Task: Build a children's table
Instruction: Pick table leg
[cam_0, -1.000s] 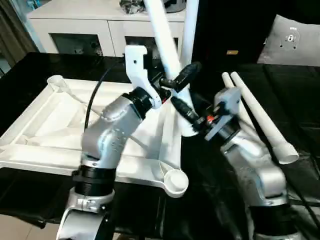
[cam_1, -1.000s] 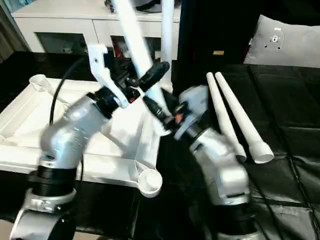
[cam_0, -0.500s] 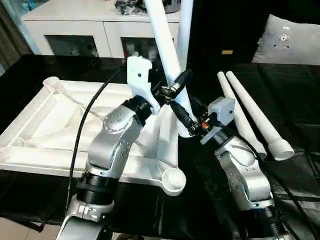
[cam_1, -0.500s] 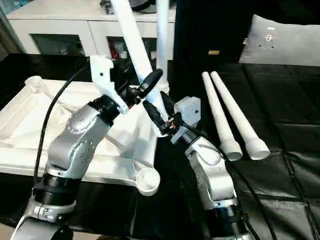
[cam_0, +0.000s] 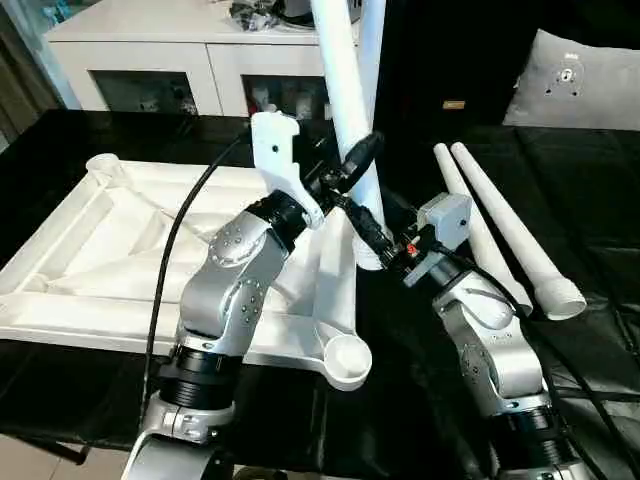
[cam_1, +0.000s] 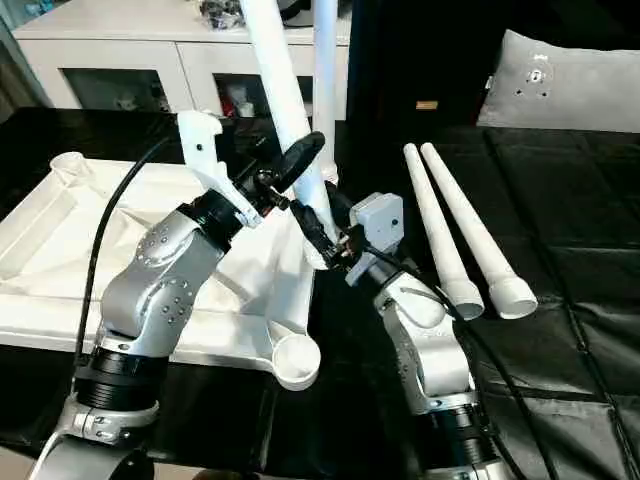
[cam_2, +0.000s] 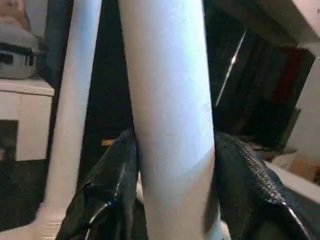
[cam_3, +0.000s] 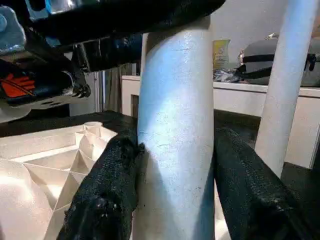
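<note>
You have one white tabletop (cam_0: 120, 260) lying underside up on the black bench (cam_0: 600, 190), its ribs showing and round sockets at its corners; two sockets show open, the near one (cam_0: 345, 358) just by your left forearm. Count four legs. Two lie side by side on the bench to the right of the tabletop: the inner spare (cam_0: 480, 235) and the outer spare (cam_0: 515, 235), both with their wide ends toward you. One back leg (cam_0: 372, 40) stands upright at the tabletop's far right corner. The fourth, the held leg (cam_0: 345, 110), rises tilted just in front of that one, its foot held in the air over the tabletop's right edge, in no socket. Your left gripper (cam_0: 350, 165) is closed about halfway around the held leg, one black finger pressed on each side, as its wrist view shows with the leg (cam_2: 170, 125) between the fingers (cam_2: 112, 185). Your right gripper (cam_0: 372, 238) grips the same leg lower down, also about half closed, its fingers (cam_3: 107, 195) hugging both sides of the tube. The two grippers sit one above the other, nearly touching. Beyond the bench stands one white cabinet (cam_0: 150, 50), and one grey cushion (cam_0: 585, 80) lies at the far right.
</note>
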